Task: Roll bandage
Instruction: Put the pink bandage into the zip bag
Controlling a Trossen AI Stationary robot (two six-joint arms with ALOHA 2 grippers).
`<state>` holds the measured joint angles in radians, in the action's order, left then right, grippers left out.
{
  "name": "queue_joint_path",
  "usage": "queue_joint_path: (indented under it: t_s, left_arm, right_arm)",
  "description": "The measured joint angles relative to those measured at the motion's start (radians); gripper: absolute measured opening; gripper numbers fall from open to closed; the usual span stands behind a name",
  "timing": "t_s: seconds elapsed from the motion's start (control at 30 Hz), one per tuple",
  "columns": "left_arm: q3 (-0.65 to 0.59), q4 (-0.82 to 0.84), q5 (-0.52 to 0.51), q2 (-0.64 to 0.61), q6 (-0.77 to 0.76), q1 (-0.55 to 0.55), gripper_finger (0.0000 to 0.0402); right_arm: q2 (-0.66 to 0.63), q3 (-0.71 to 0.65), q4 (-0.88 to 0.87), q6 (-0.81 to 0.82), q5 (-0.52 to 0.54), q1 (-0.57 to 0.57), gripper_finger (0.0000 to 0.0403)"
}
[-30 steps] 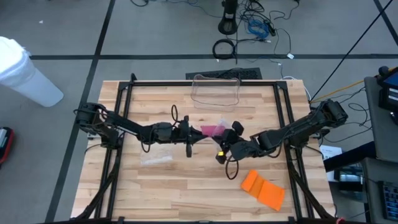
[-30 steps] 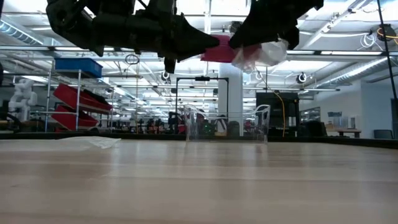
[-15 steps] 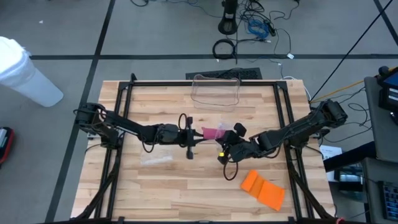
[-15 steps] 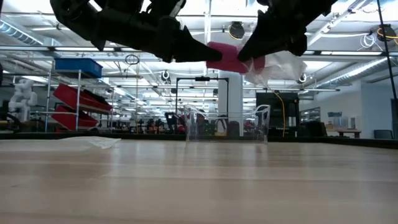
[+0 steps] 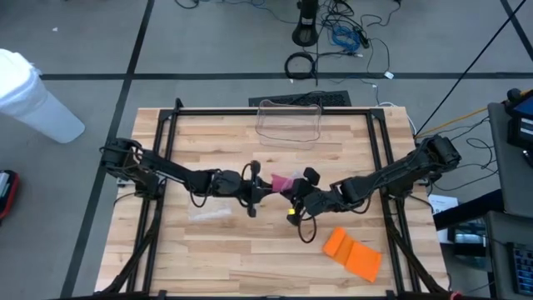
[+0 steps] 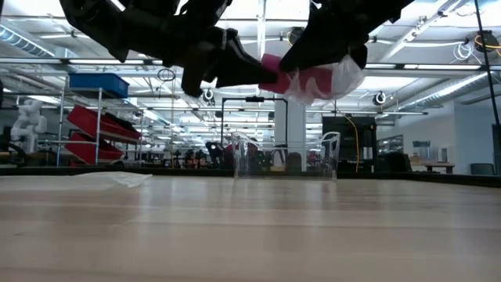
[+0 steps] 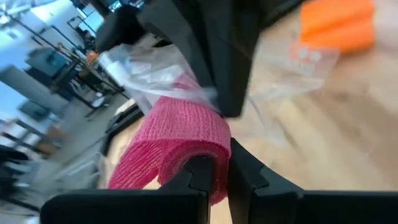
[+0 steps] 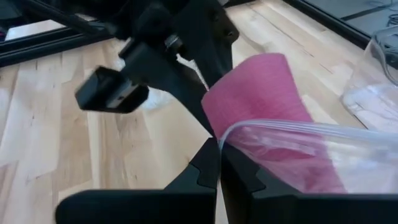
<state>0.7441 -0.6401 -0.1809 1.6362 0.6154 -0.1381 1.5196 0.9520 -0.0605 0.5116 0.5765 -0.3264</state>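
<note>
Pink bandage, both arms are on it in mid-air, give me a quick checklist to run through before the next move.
1. Left gripper shut on the pink bandage: ok, its jaws pinch the roll's edge.
2. Right gripper shut on the clear plastic bag: ok, jaws pinch the bag's rim.
3. Bandage clear of the bag: not ok, part of it is inside.
4. Load held off the wooden table: ok, the low view shows it well above.
5. Orange bandage out of the way: ok, it lies apart, near the right arm.
6. Firmness of either grip: cannot tell.
</note>
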Motion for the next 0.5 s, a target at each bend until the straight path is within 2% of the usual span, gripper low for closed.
queue_joint_path:
  t_s: [0.13,0.23,0.37,0.5]
  left_arm:
    - [0.000,0.018,-0.084,0.007,0.118,-0.025,0.0026]
    - [0.000,0.027,-0.109,0.007,0.189,-0.043,0.0026]
    - [-0.001,0.045,-0.121,0.007,0.237,-0.057,0.0026]
    - [-0.001,0.103,-0.104,0.007,0.265,-0.060,0.0026]
  right_arm:
    - [0.000,0.000,-0.019,0.003,0.003,-0.001,0.0001]
    - [0.000,0.001,-0.055,0.016,-0.003,-0.002,0.0014]
    - [0.000,0.001,-0.075,0.018,-0.016,-0.003,0.0050]
    - [0.000,0.001,-0.084,0.025,-0.102,-0.002,0.0101]
